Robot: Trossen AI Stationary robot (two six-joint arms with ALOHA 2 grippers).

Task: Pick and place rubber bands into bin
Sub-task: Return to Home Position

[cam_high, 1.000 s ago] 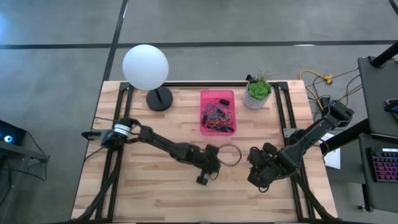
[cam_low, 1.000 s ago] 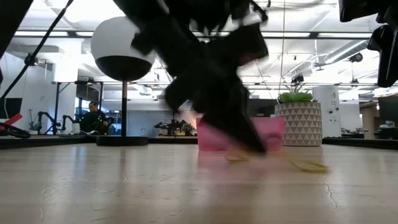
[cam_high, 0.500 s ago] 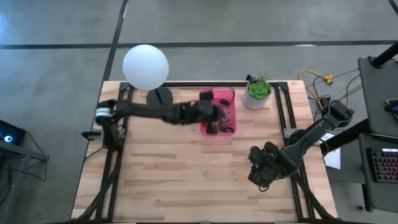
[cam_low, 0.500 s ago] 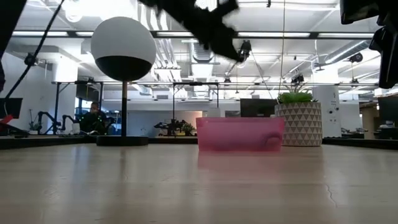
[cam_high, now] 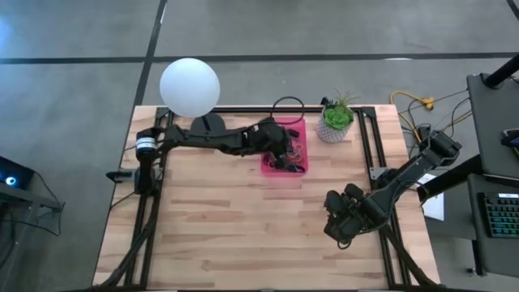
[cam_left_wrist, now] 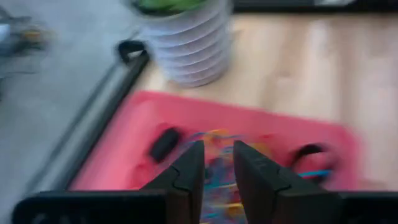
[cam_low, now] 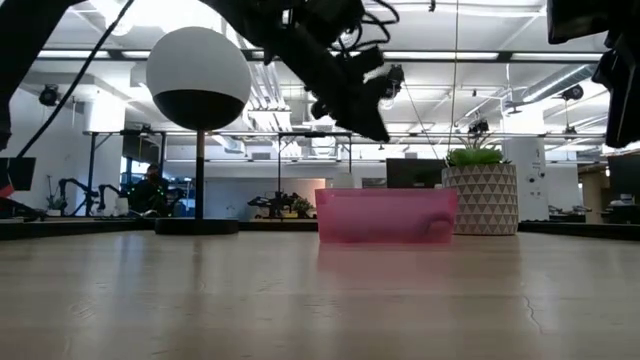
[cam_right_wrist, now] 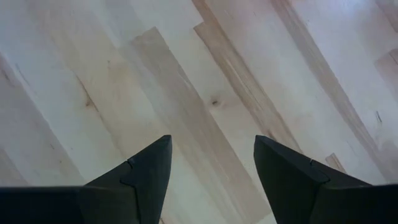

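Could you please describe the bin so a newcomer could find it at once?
On the wooden table, look along the far edge between the white globe lamp and the potted plant. The bin is the low pink tray there, with the left tool above it; the right tool waits near the front. Unlike its neighbours, it holds tangled coloured rubber bands.
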